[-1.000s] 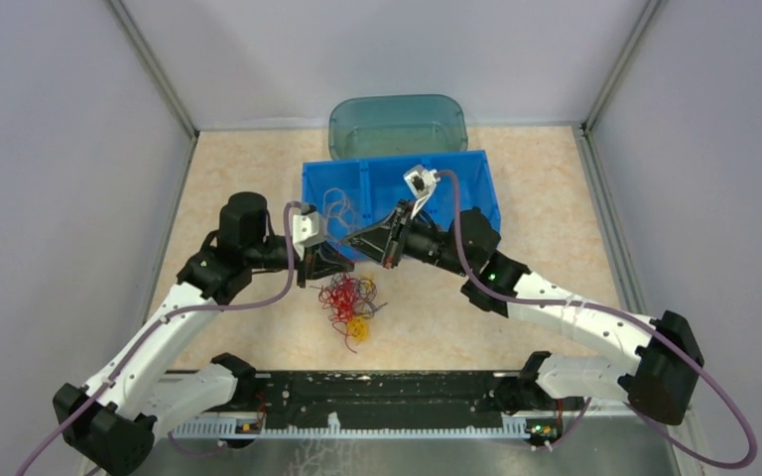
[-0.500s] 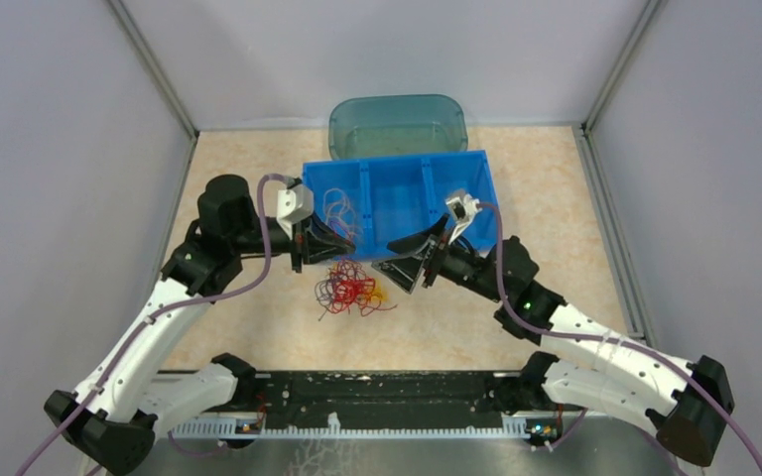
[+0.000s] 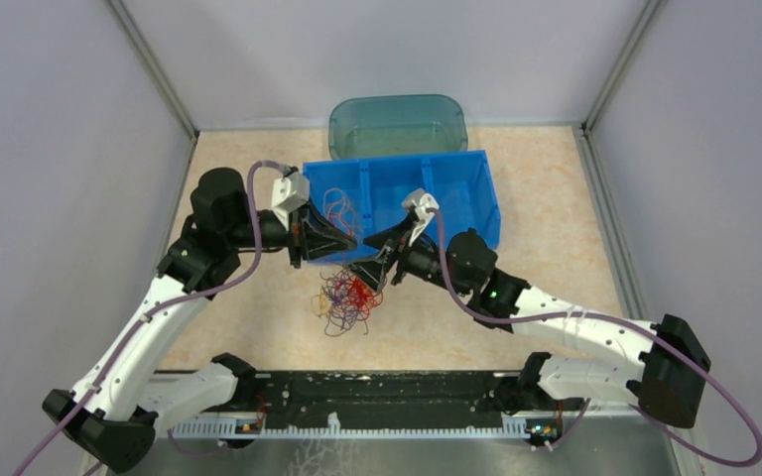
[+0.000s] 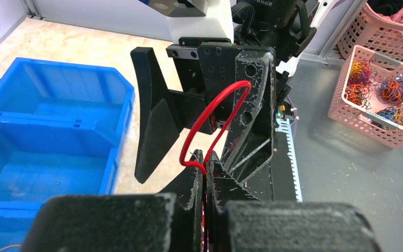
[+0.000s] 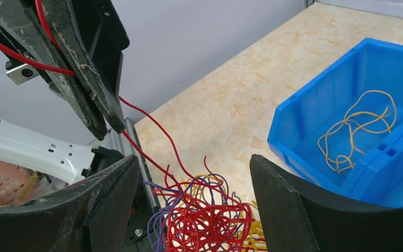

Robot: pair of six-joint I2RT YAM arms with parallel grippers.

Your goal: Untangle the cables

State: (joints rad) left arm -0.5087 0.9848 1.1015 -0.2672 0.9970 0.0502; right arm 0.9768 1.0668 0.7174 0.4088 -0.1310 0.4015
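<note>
Beige marbled table between grey walls, seen from above, with two robot arms reaching in from the near edge. At the back sits a blue bin; one pale strand lies coiled in its left compartment. Just in front of the bin, the cables, a clump of red, purple and yellow curls, hang clear of the table. The left gripper is clenched on a red strand that runs taut down into the clump. A second ago the clump was lower and the right gripper was shut. Now its jaws stand wide apart, holding nothing, just above the clump and facing the left gripper. It looks ready to take a second strand and pull against the first. Most of the tangle is not yet undone.
</note>
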